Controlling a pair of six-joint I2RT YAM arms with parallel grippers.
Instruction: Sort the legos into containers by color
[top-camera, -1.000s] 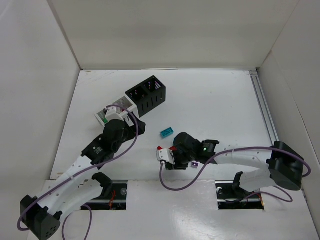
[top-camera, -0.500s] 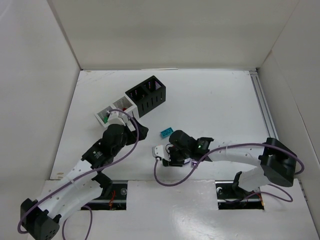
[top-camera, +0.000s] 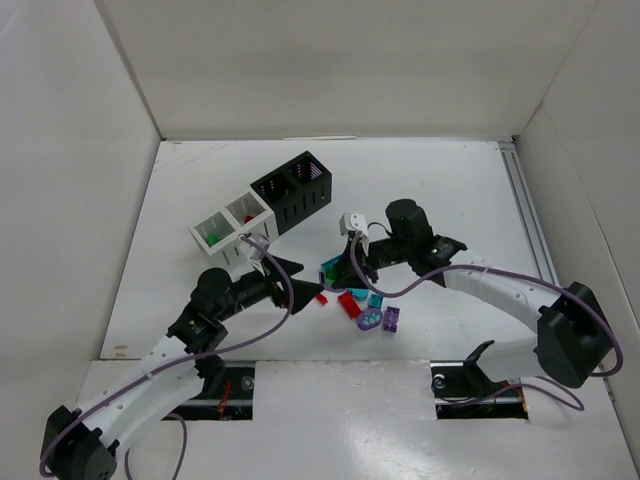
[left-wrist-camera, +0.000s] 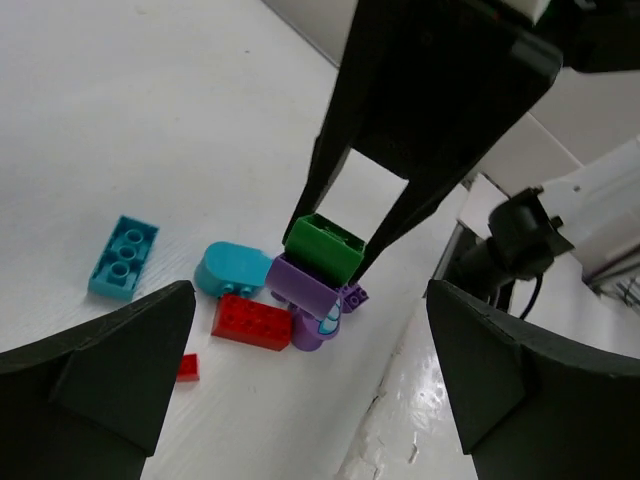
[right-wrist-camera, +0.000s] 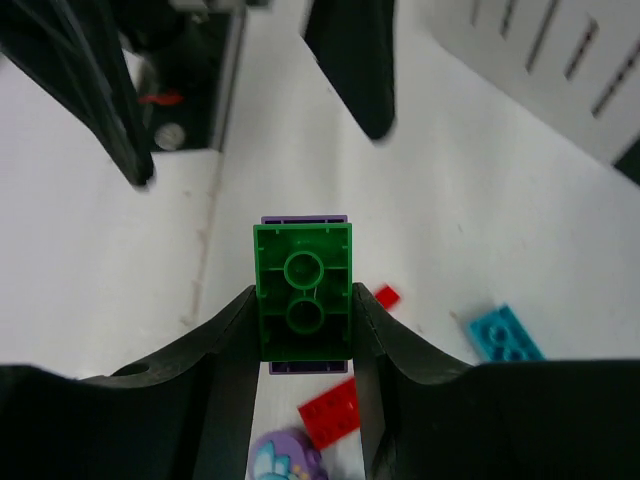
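Right wrist view: right gripper (right-wrist-camera: 303, 296) clamping green brick (right-wrist-camera: 302, 262) stacked on purple brick (left-wrist-camera: 305, 283), over loose red brick (left-wrist-camera: 251, 323) and teal brick (left-wrist-camera: 123, 256) mid-table (top-camera: 430, 190); left gripper (top-camera: 298, 277) spread wide alongside, containers (top-camera: 262, 205) nearer the right edge.

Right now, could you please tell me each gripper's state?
Left gripper: open, empty.
Right gripper: closed on a green rectangular plastic brick stacked on a purple brick.
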